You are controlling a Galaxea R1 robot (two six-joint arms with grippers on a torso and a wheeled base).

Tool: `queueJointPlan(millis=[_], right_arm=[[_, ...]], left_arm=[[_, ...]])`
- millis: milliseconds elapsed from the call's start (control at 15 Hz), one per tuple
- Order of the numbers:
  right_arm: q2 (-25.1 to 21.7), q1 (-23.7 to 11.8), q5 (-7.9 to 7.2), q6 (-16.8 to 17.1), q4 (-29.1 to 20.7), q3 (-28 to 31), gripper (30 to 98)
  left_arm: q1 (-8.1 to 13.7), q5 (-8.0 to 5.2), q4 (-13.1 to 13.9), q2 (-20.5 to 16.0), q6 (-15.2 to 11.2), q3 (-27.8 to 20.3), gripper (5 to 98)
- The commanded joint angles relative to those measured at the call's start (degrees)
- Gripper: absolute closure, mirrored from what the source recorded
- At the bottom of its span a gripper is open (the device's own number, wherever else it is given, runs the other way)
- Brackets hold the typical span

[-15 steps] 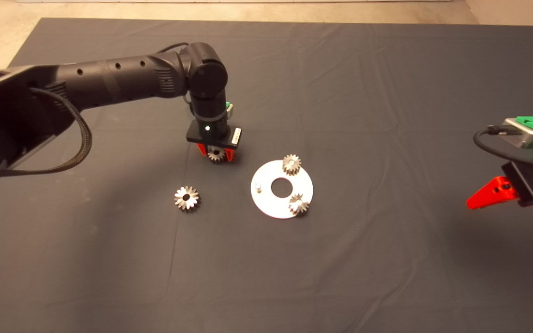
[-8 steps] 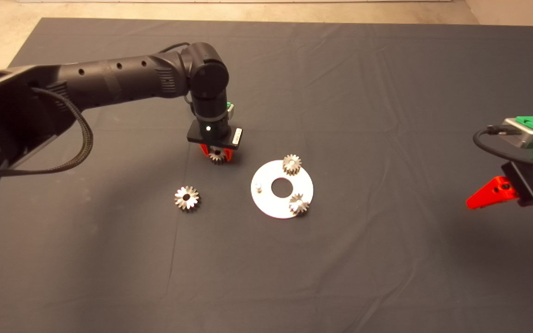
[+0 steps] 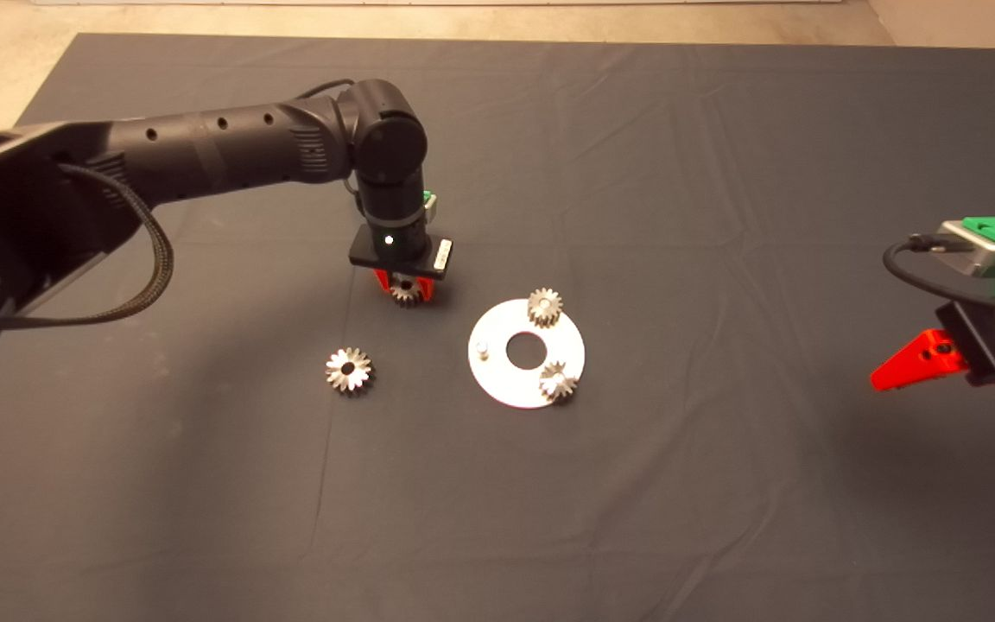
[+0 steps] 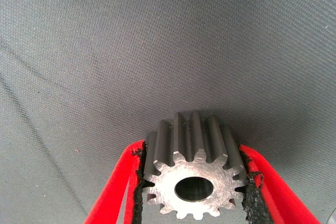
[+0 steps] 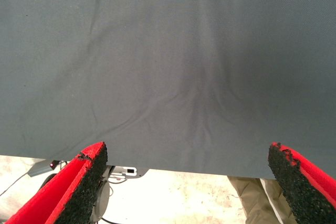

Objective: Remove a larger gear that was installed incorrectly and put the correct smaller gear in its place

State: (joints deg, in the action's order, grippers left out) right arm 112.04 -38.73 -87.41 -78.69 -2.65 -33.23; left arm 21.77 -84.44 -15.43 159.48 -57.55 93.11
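Observation:
My left gripper [image 3: 405, 292] is shut on a smaller gear [image 3: 405, 294], a short-toothed spur gear with a round bore, left of the white round plate [image 3: 510, 380]. In the left wrist view that smaller gear [image 4: 194, 182] sits clamped between the two black pads [image 4: 138, 192]. The larger gear [image 3: 348, 370], star-toothed with a dark centre hole, lies flat on the mat left of the plate. The plate carries two more small gears [image 3: 544, 307] [image 3: 558, 381] and a bare peg [image 3: 481, 349]. At the right edge of the mat waits my right gripper [image 5: 189, 182], open over bare cloth.
The dark mat [image 3: 722, 484] has creases across it. A central hole [image 3: 524, 349] pierces the plate. Beyond the mat's edge, the right wrist view shows pale floor, some cabling and a person's leg [image 5: 252, 200].
The left gripper with the small gear has shifted very slightly, staying near the same spot. Nothing else has moved.

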Motion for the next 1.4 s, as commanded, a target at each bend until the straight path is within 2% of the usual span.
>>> queueJointPlan(millis=[0,200,400,467,533,600,667,733,1067,1267,1333], right_arm=[[0.1,-1.4,-0.04,-0.1,-1.9,0.1,47.2],[0.1,-1.4,-0.04,-0.1,-1.9,0.0,47.2],[0.1,-1.4,-0.04,-0.1,-1.9,0.0,47.2],[0.1,-1.4,-0.04,-0.1,-1.9,0.0,47.2],[0.1,-1.4,-0.04,-0.1,-1.9,-0.1,47.2],[0.1,-1.4,-0.04,-0.1,-1.9,-0.1,47.2],[0.1,-1.4,-0.04,-0.1,-1.9,-0.1,47.2],[0.1,-1.4,-0.04,-0.1,-1.9,-0.1,47.2],[0.0,-1.4,-0.04,-0.1,-1.9,0.0,47.2],[0.0,-1.4,-0.04,-0.1,-1.9,-0.1,47.2],[0.1,-1.4,-0.04,-0.1,-1.9,-0.1,47.2]], left_arm=[[1.0,-0.74,0.3,-0.1,0.1,-0.8,66.0],[1.0,-0.72,0.4,-0.1,-0.2,-1.6,67.6],[1.1,-1.24,0.5,-0.1,-0.6,-3.0,69.9],[1.3,-2.59,1.1,0.0,-0.8,-3.4,69.9],[3.1,-5.61,2.7,0.4,-1.5,-4.0,70.0],[6.1,-8.24,3.6,0.5,-3.1,-5.0,70.0],[8.2,-9.59,4.0,0.6,-4.1,-5.7,69.8],[9.7,-9.86,4.8,0.6,-4.1,-5.4,70.0],[12.5,-9.95,9.4,0.5,-4.2,-5.5,70.1],[12.5,-9.86,10.3,0.8,-4.7,-7.8,70.8],[12.5,-9.74,10.6,0.7,-6.2,-9.8,71.3]])
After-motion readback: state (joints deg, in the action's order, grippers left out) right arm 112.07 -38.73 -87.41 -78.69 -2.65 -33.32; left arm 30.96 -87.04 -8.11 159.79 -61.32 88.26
